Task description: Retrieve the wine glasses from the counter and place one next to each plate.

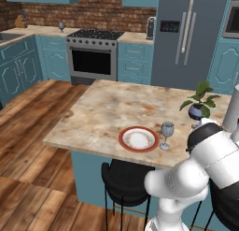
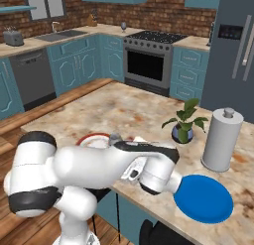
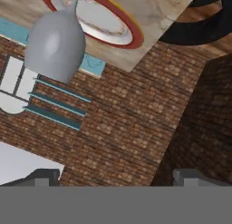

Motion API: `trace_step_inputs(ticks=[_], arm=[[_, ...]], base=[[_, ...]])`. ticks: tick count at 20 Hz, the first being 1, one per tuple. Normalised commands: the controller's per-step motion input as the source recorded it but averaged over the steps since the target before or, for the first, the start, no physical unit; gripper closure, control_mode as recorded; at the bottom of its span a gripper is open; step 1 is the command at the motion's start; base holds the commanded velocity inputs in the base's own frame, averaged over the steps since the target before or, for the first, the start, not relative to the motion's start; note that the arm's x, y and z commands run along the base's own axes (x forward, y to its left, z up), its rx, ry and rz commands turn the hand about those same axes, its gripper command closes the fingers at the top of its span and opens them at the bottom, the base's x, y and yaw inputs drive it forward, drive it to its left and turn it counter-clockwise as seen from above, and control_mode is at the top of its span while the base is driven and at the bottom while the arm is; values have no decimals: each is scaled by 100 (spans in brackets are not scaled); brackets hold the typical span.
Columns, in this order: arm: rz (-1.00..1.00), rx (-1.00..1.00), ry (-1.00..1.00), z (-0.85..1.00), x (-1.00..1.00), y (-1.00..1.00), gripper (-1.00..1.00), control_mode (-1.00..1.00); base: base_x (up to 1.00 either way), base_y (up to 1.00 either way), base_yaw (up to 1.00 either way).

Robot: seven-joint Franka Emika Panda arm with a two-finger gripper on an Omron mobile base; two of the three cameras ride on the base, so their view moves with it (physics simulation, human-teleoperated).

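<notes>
Grey wine glasses point(image 1: 166, 133) two, plates point(image 1: 138, 139) two

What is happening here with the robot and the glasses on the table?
The robot is setting wine glasses beside plates. One wine glass stands upright next to the red-rimmed plate on the island counter. The gripper is open and holds nothing. The blue plate has no glass beside it; a second glass stands on the far counter by the stove.
</notes>
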Motion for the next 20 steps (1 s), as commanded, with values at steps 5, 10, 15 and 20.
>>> trace_step_inputs(ticks=[5,10,15,20], arm=[[0,0,0,97,-11,38,-100,-100],[0,-4,-5,79,-8,46,-100,-100],[0,-7,-19,69,-45,54,-100,-100],[0,-2,-4,14,-10,13,-100,100]], base=[[0,0,0],[0,0,0],[0,0,0],[-32,71,0]])
